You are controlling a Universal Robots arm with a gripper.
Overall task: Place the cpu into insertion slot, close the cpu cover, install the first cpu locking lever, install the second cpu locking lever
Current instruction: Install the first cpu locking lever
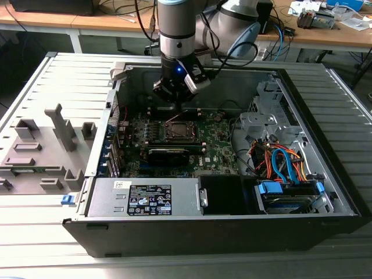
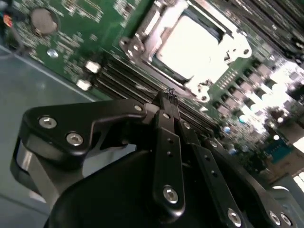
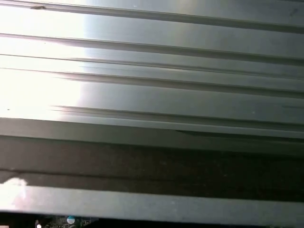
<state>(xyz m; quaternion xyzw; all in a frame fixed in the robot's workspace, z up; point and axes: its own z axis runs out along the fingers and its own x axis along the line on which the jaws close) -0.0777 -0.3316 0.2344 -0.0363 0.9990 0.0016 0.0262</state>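
Observation:
Inside the open computer case, the insertion slot (image 1: 177,129) sits mid-board on the green motherboard (image 1: 218,139). In the second wrist view the cpu (image 2: 190,47) lies in the insertion slot (image 2: 137,45), its pale silvery face showing through the window of the cpu cover (image 2: 209,85), which appears to lie flat around it. My gripper (image 1: 174,100) hangs just above and behind the socket. In the second wrist view my gripper (image 2: 167,99) is shut with nothing between the black fingers, its tip a short way off the cover's edge. A thin lever (image 1: 170,120) seems to stick up at the socket.
A black card (image 1: 168,152) lies in front of the socket. The power supply (image 1: 145,197) fills the case's near side. Drive cages and orange and blue cables (image 1: 279,163) are at the exterior view's right. A grey fixture (image 1: 40,151) stands outside at the left. Ribbed grey metal (image 3: 152,95) faces the first wrist view.

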